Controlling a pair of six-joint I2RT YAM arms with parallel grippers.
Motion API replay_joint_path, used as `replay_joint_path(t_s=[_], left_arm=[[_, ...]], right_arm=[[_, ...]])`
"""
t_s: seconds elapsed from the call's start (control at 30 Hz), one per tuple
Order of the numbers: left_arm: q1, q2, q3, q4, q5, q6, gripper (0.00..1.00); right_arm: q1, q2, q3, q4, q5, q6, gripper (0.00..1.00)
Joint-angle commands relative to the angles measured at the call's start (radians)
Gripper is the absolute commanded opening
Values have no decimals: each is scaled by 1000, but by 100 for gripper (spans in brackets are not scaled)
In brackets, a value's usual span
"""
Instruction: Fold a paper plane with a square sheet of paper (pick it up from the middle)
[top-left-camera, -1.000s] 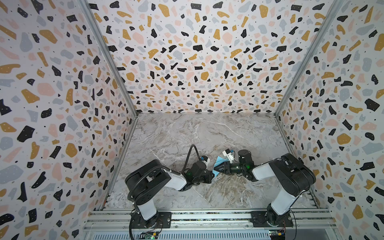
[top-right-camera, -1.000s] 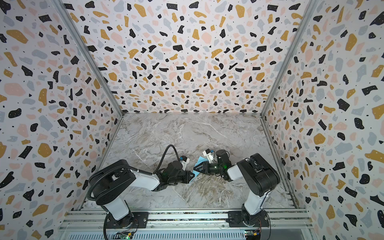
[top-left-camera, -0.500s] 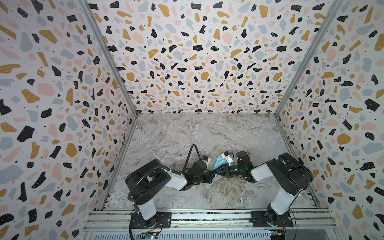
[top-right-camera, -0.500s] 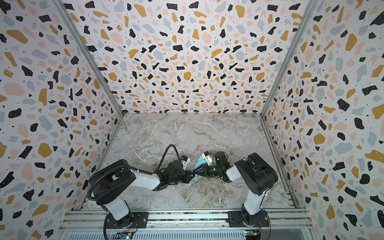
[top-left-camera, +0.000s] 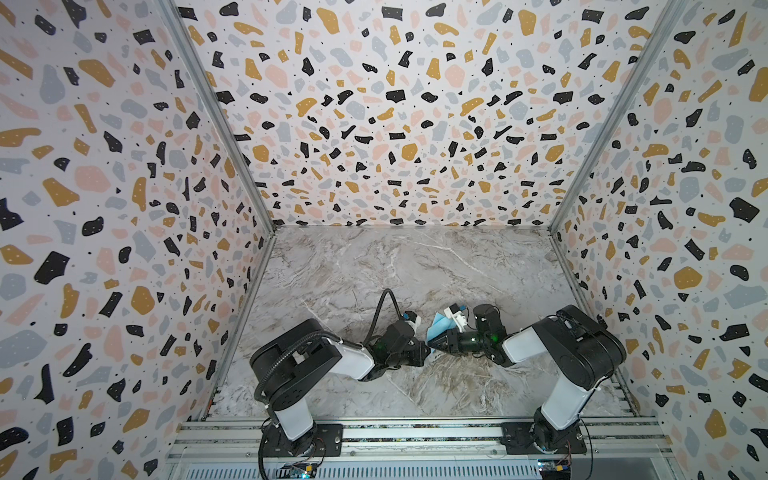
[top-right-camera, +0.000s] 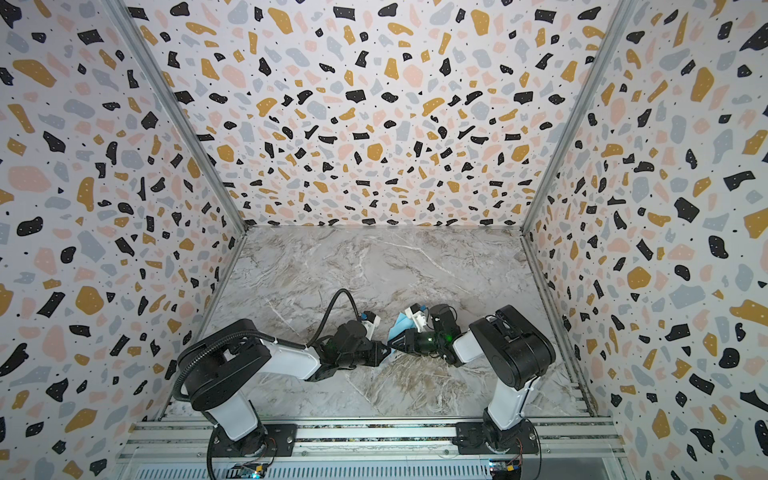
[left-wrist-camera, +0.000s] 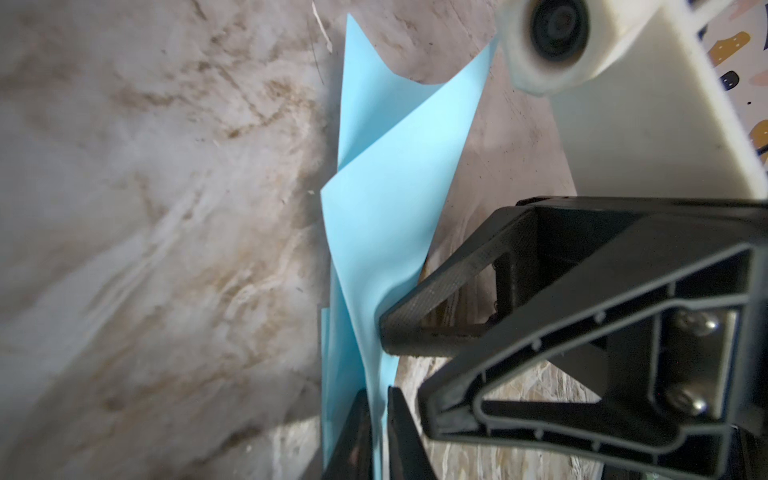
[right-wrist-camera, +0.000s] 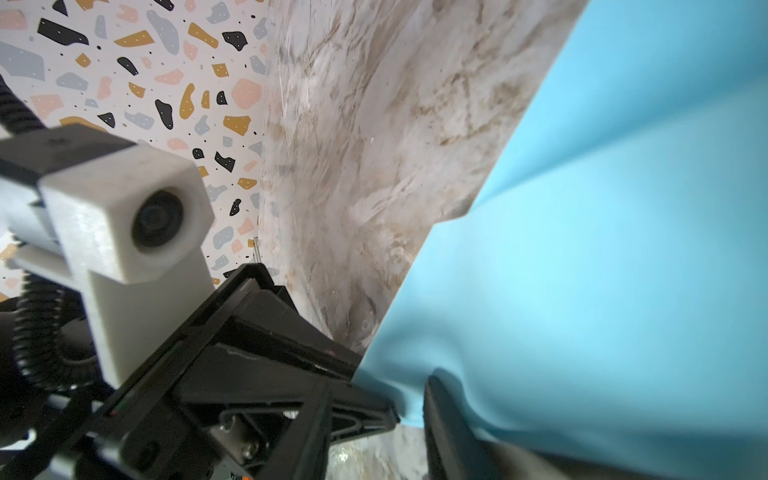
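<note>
1. Paper behaves featherlight, limp, crease-prone: the square sheet of paper (left-wrist-camera: 386, 187), partly folded, stands on edge at the near middle of the bench (top-left-camera: 374, 270), between both arms.
2. Pinching one edge, the left hand (left-wrist-camera: 376, 401) is nearly closed on it.
3. Partly open, the right hand (left-wrist-camera: 405, 372) rests against its fold.
4. Judgement: pinch along creases, not loose flaps.

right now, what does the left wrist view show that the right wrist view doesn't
Only the left wrist view: the pointed tips of the square sheet of paper, the sheet running between the left gripper fingers, and the right wrist camera. Only the right wrist view: the left wrist camera and its ribbed cable. Both: the blue sheet, the marble table, and the left gripper and right gripper at the paper.
</note>
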Motion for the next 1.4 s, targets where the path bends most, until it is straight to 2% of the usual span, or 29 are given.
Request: replay_joint_path(t_s=[0.0, 0.4, 0.8, 1.0, 1.13, 1.23, 1.37], left_arm=[[2, -11, -31, -167, -8, 2, 14], [2, -74, -64, -210, -18, -3, 11], [1, -105, -52, -281, 1, 36, 12], [-3, -184, 27, -427, -43, 114, 15], [-29, -229, 107, -493, -139, 175, 16], [-50, -229, 148, -497, -180, 203, 13], [-62, -188, 189, -480, -170, 215, 8]], right_arm=[[-12, 11, -17, -71, 73, -15, 39], [-14, 12, -15, -92, 88, -20, 39], [-14, 17, -12, -106, 98, -19, 38], [-15, 12, -5, -121, 100, -20, 38], [-15, 4, -1, -145, 114, -23, 37], [-14, 1, 8, -173, 120, -28, 34], [-15, 5, 19, -204, 125, -30, 30]])
